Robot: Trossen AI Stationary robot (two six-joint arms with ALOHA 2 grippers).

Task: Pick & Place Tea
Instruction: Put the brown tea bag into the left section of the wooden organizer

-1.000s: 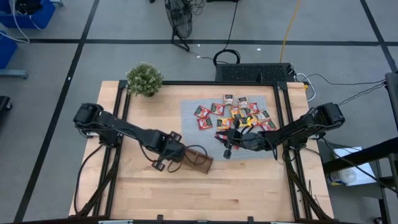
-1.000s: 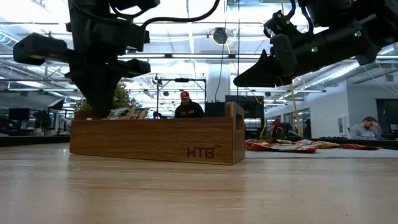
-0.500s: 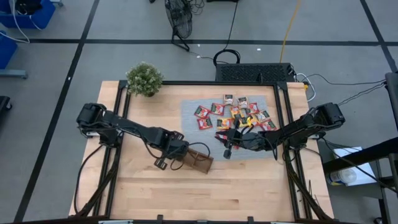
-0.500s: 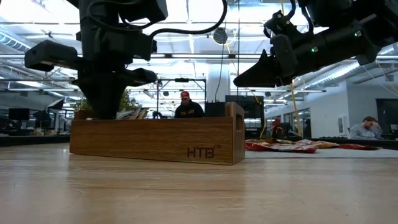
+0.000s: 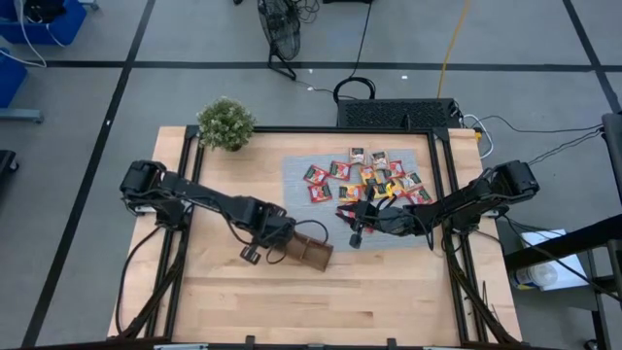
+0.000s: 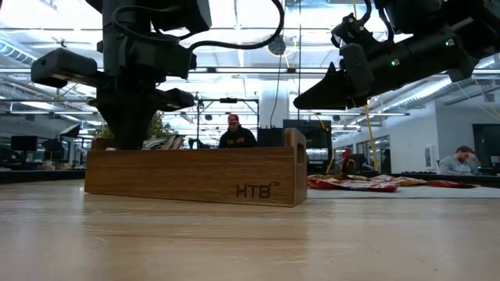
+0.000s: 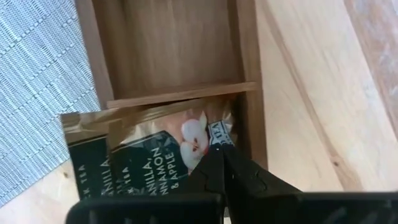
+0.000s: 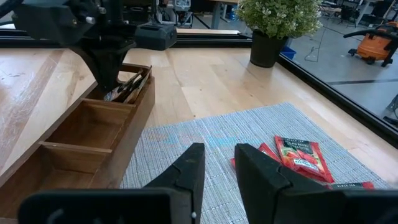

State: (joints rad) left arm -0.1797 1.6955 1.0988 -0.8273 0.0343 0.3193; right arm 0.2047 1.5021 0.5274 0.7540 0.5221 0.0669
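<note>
Left gripper (image 7: 219, 155) at the end compartment of the wooden tray (image 5: 309, 252)

You see its fingers pressed together over the dark green sachet (image 7: 146, 158), which leans inside that compartment; if they pinch it, I cannot tell. Your right gripper (image 8: 216, 163) hangs above the grey mat (image 5: 330, 219) with a narrow gap between its fingers, holding nothing. The other tea sachets (image 5: 367, 177) lie scattered on the mat, beside the tray

Robotics lab in open industrial hall: butcher-block table (image 5: 389, 292) in black metal frame, grey floor (image 5: 78, 126) crossed by dark lines and cables, long ceiling light strips (image 6: 234, 70), people seated at workstations (image 6: 461, 161), orange shop vacuum (image 8: 376, 43) beyond.
</note>
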